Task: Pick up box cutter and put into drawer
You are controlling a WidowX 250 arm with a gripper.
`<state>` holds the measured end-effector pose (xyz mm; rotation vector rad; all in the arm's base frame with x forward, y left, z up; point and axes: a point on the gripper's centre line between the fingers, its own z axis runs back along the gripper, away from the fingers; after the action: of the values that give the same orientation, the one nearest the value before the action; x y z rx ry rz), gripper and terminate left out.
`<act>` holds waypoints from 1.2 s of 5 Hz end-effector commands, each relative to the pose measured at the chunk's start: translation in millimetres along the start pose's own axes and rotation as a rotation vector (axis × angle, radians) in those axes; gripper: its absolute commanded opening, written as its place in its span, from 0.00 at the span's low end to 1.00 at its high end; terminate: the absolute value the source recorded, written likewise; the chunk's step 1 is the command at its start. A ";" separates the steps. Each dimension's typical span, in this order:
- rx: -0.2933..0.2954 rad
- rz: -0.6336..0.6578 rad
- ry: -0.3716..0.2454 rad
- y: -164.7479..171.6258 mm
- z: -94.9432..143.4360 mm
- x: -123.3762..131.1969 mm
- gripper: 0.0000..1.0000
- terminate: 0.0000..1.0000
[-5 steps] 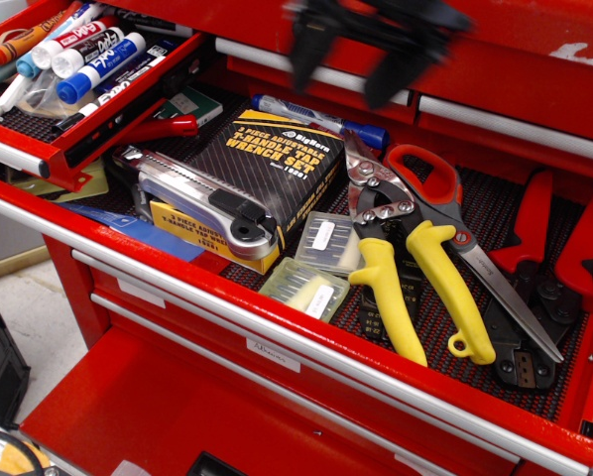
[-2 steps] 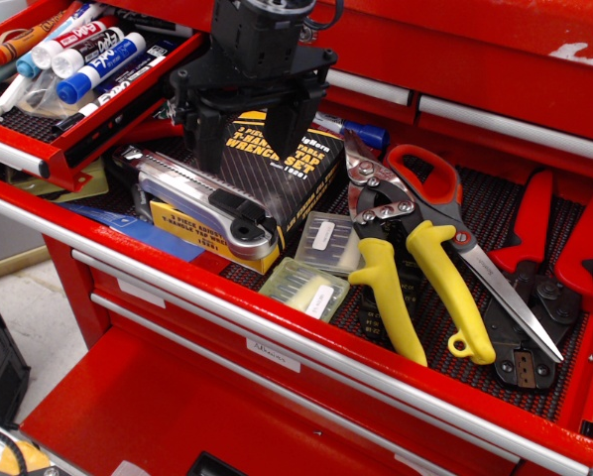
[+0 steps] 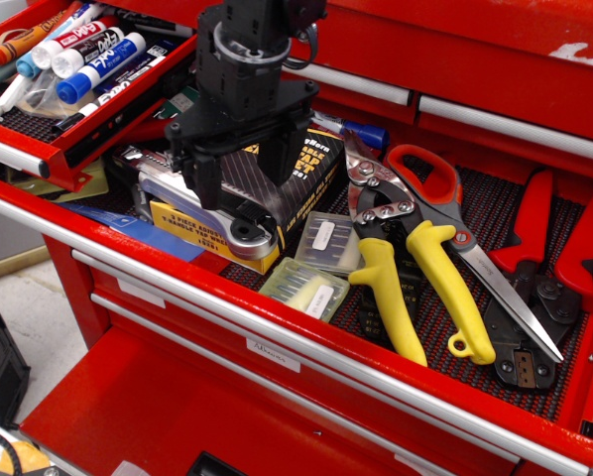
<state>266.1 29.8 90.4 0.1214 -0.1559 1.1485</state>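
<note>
Gripper (image 3: 239, 169) spread wide — directly above box cutter (image 3: 202, 203).

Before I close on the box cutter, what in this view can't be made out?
- Box cutter: its middle is hidden behind the gripper.
- Contact: one view only, so whether the open fingers touch it is unclear.
- Small drawer: cut off by the left edge; free space among the markers unclear.

Gripper (image 3: 239, 171), jaws spread, above box cutter (image 3: 202, 206).
</note>
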 end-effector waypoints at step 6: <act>-0.028 0.079 0.046 -23.7 -2.3 -31.0 0.00 0.00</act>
<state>270.2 -12.0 77.0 0.1254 -0.0736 1.2158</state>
